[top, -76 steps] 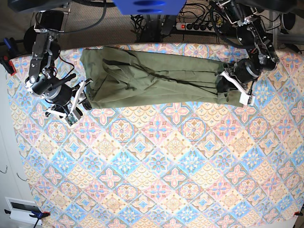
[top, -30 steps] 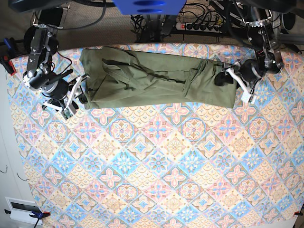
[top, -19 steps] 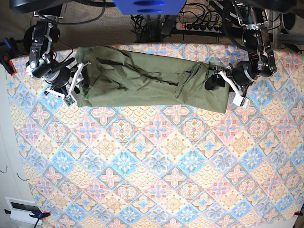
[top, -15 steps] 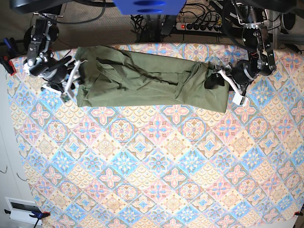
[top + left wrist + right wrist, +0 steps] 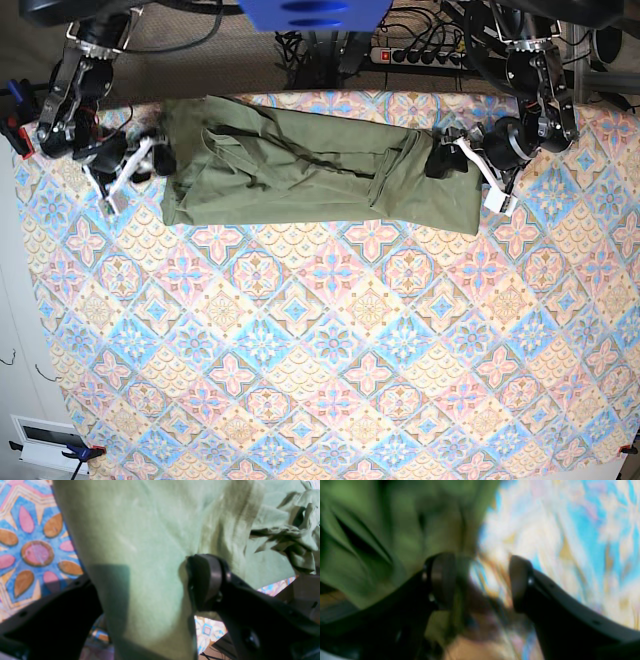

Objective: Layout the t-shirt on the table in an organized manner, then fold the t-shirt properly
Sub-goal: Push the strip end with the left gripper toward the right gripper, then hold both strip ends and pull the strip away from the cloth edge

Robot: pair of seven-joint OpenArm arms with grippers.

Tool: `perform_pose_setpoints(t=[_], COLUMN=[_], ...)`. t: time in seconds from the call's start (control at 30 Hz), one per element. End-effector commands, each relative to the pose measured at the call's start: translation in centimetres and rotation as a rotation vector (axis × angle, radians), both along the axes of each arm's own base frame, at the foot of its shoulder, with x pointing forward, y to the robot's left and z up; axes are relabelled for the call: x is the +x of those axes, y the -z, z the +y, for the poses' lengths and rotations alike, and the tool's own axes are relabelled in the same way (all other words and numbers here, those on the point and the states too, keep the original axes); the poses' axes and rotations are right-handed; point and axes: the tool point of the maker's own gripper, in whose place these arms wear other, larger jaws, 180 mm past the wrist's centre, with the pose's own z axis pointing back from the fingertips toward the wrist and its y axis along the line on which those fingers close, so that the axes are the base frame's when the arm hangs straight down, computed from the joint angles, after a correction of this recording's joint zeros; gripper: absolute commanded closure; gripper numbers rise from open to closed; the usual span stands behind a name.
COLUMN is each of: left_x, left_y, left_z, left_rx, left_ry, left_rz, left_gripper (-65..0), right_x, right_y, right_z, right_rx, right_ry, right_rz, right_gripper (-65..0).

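The olive-green t-shirt (image 5: 300, 165) lies as a long wrinkled band across the far side of the table (image 5: 330, 350). My left gripper (image 5: 465, 175) is at its right end. In the left wrist view its jaws stand wide, with the t-shirt (image 5: 150, 530) running between them, over one finger and under the other pad (image 5: 207, 580). My right gripper (image 5: 140, 170) sits just off the shirt's left end. The right wrist view is blurred: the right gripper (image 5: 481, 580) is open with table print in the gap, and the t-shirt (image 5: 370, 530) lies beside one finger.
A power strip (image 5: 415, 55) and cables lie beyond the table's far edge, with a blue mount (image 5: 315, 12) at top centre. Clamps (image 5: 15, 125) hold the cloth at the left edge. A white box (image 5: 45, 440) sits at the lower left.
The whole shirt has slid toward the base view's left. My right gripper has opened and drawn off the shirt's left end. The left gripper followed leftward at the right end.
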Motion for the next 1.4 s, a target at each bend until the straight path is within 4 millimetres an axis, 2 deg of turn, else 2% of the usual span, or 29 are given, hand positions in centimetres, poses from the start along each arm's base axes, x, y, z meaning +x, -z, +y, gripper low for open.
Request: perform_pose_setpoints(t=[0.0,0.2,0.37,0.43,0.53,0.63,0.87,1.37], left_x=[-1.5,-1.3,-1.2,-1.2,-1.2,-1.2,-1.1,-1.1], left_y=[1.0,0.9,0.9,0.9,0.9,0.8,0.8,0.8], left_z=[0.2,0.2,0.2,0.3,0.7,0.7,0.7,0.7], left_rx=[0.039,0.039,0.039,0.040,0.052,0.052,0.052,0.051], left_ry=[0.033,0.033,0.033,0.033,0.036,0.036,0.035,0.034], left_rz=[0.070,0.065,0.064,0.064,0.064,0.063,0.061,0.060], left_gripper=[-42.8,-42.8,-42.8,-42.8,-42.8,-42.8,-42.8,-42.8], right_x=[0.6,0.6,0.5,0.5,0.6,0.8,0.3,0.4], right_y=[-0.9,-0.8,-0.5,-0.5,-0.6,-1.0,0.1,0.2], right_z=[-0.4,-0.1,0.9,1.0,1.1,1.5,1.9,4.4], right_rx=[0.004,0.027,0.057,0.059,0.063,0.097,0.153,0.246], right_ry=[0.001,0.005,0.011,0.011,0.011,0.013,0.034,0.052], right_rz=[-0.033,-0.033,-0.033,-0.034,-0.036,-0.051,-0.018,-0.031], right_gripper=[-32.9,-32.6,-33.4,-36.7,-45.9,-50.6,-50.9,-50.9])
